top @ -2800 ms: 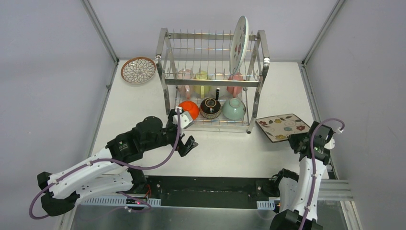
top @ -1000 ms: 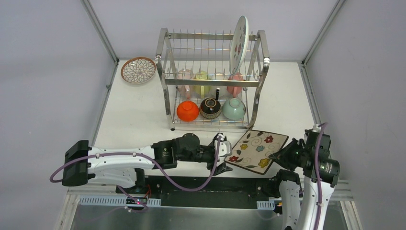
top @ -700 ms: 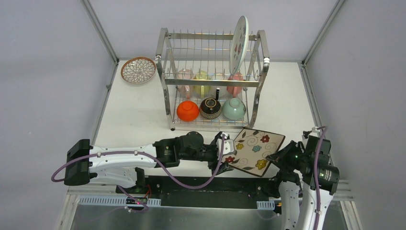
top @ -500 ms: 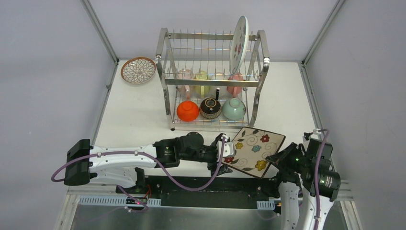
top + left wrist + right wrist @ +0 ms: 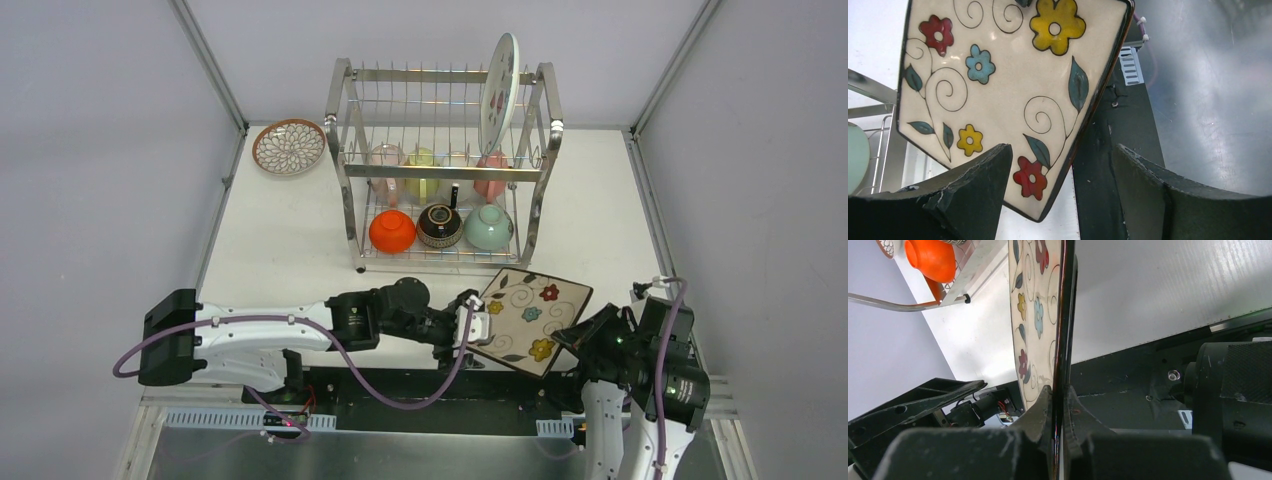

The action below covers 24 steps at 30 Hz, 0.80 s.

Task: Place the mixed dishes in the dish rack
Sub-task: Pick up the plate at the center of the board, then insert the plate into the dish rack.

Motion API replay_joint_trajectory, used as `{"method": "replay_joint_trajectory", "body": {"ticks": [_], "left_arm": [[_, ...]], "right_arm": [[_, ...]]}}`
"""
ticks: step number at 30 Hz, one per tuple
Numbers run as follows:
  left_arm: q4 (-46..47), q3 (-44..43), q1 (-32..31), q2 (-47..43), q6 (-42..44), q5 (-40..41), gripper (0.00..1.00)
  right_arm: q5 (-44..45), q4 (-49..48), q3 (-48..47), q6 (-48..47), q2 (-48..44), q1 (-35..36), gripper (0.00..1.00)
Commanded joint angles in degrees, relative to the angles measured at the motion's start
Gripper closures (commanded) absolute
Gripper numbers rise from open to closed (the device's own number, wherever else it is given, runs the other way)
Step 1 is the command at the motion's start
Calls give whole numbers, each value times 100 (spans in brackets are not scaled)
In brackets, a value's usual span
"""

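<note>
The right jaws were pressed together on the near right edge of the square floral plate [image 5: 525, 315], pinching its dark rim. In the right wrist view the plate stood edge-on between them. The plate was cream with a thin dark border, black curling stems, green leaves, and red, blue and yellow flowers. It hung tilted, its near corner out over the black strip at the tabletop's [image 5: 280, 240] near edge.

The left jaws were spread wide, 1 finger on each side of the plate's near left corner. In the left wrist view a gap showed between the plate's rim and the right-hand finger; whether the other finger touched the plate cannot be told.

The plate's far corner lay just beside the front right foot of the dish rack [image 5: 445, 172]. Bare tabletop ran along the rack's left and right sides.

On the rack's lower tier sat 3 bowls in a row: orange bowl [image 5: 392, 230], brown bowl [image 5: 439, 226], mint bowl [image 5: 488, 227]. Behind them stood the pastel cups [image 5: 422, 186]. The white strawberry plate [image 5: 500, 90] stood upright in the upper tier's right-hand slots; bare wire slots ran to its left.

The petal-pattern plate [image 5: 288, 146] lay flat at the far left, apart from the rack.
</note>
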State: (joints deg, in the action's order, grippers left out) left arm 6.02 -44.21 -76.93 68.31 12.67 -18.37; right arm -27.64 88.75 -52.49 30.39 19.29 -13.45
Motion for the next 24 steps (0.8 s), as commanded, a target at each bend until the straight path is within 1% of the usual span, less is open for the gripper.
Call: {"method": "replay_joint_trajectory", "body": {"ticks": [1,6,8,12,15,19,22,24], "left_arm": [[340,-9,-57,130,299,-213,26],[531,-39,-175,317,415,-61,30],[601,-56,-231,416,446,-6,31],[610,-114,-244,498,212,65,32],[529,-135,-244,454,-50,335,31],[-165,-433,-244,337,-498,718,26],[-815,-712,-235,208,-892,951,22],[-1380,-1046,-215,197,-1203,1274,20]], "right_arm": [[-903,-915,-192,319,-269,27,100],[-998,-975,-21,319,-375,27,100],[-1037,-931,-43,1007,-376,27,100],[-775,-625,-229,799,-378,27,100],[-602,-448,-291,685,-453,29,100],[-451,-300,-410,619,-585,27,100],[-66,-156,-619,517,-607,27,100],[205,-57,-793,503,-567,27,100]]}}
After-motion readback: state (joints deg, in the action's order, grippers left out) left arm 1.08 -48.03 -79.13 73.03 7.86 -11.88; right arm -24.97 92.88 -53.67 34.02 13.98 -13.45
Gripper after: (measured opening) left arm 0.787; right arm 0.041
